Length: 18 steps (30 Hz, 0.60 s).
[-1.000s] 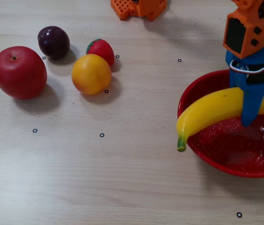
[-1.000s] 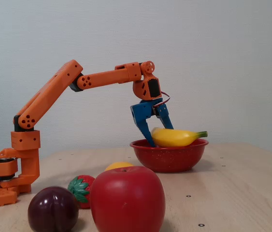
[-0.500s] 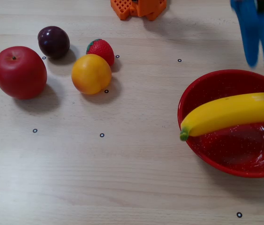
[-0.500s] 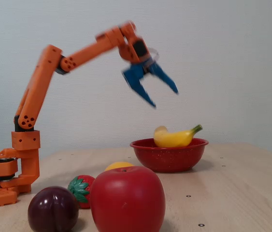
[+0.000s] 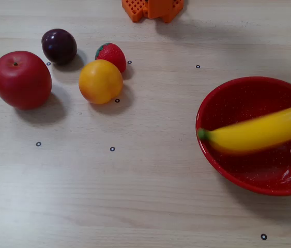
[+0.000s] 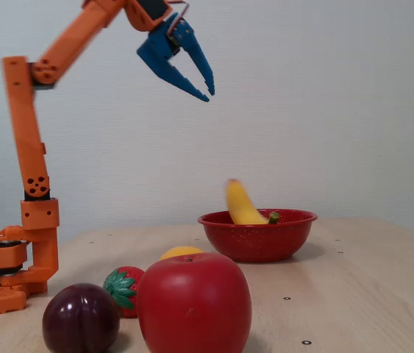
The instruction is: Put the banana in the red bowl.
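Observation:
The yellow banana [image 5: 259, 133] lies across the red bowl [image 5: 248, 93], blurred, its green tip at the bowl's left rim. In the side fixed view the banana [image 6: 240, 207] sticks up out of the red bowl [image 6: 257, 237], one end raised. My blue gripper [image 6: 207, 87] hangs high above the table, up and to the left of the bowl, nearly closed with nothing between its fingers. In the top-down fixed view the gripper is out of sight.
A red apple [image 5: 21, 79], a dark plum [image 5: 59, 46], a strawberry [image 5: 111, 54] and a round orange fruit [image 5: 100, 81] sit on the left of the wooden table. The arm's orange base [image 5: 153, 9] stands at the far edge.
The gripper let go of the banana, then rose and swung back away from the bowl. The banana is rocking in the bowl, its green tip shifting.

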Motion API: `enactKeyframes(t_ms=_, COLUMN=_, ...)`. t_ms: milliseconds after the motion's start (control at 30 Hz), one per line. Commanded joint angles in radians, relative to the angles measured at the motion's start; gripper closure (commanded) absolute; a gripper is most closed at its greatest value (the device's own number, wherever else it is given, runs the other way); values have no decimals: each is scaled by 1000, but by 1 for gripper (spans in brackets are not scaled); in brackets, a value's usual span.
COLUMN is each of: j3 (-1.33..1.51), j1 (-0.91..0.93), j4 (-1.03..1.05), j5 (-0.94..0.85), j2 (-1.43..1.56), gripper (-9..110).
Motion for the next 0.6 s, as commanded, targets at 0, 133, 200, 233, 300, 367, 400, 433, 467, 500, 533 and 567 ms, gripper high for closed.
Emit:
enactKeyframes(t_ms=0, j3=198, j1=-67, j4=-120, j5=17, j2=186, gripper=101)
enactKeyframes(t_ms=133, j3=535, j1=-152, j4=-235, j5=35, j2=328, gripper=101)
enactKeyframes(t_ms=200, j3=695, j1=-189, j4=-311, j5=46, j2=391, gripper=101)
enactKeyframes(t_ms=233, j3=778, j1=-207, j4=-356, j5=57, j2=426, gripper=101)
enactKeyframes(t_ms=300, j3=942, j1=-238, j4=-442, j5=78, j2=502, gripper=101)
enactKeyframes(t_ms=367, j3=1058, j1=-261, j4=-492, j5=98, j2=557, gripper=101)
enactKeyframes(t_ms=400, j3=1104, j1=-268, j4=-508, j5=103, j2=580, gripper=101)
enactKeyframes(t_ms=433, j3=1149, j1=-276, j4=-520, j5=104, j2=606, gripper=101)
enactKeyframes(t_ms=467, j3=1200, j1=-279, j4=-541, j5=104, j2=637, gripper=101)
enactKeyframes(t_ms=500, j3=1255, j1=-282, j4=-566, j5=104, j2=672, gripper=101)
enactKeyframes(t_ms=533, j3=1318, j1=-282, j4=-592, j5=109, j2=718, gripper=101)
enactKeyframes(t_ms=567, j3=1382, j1=-278, j4=-612, j5=114, j2=769, gripper=101)
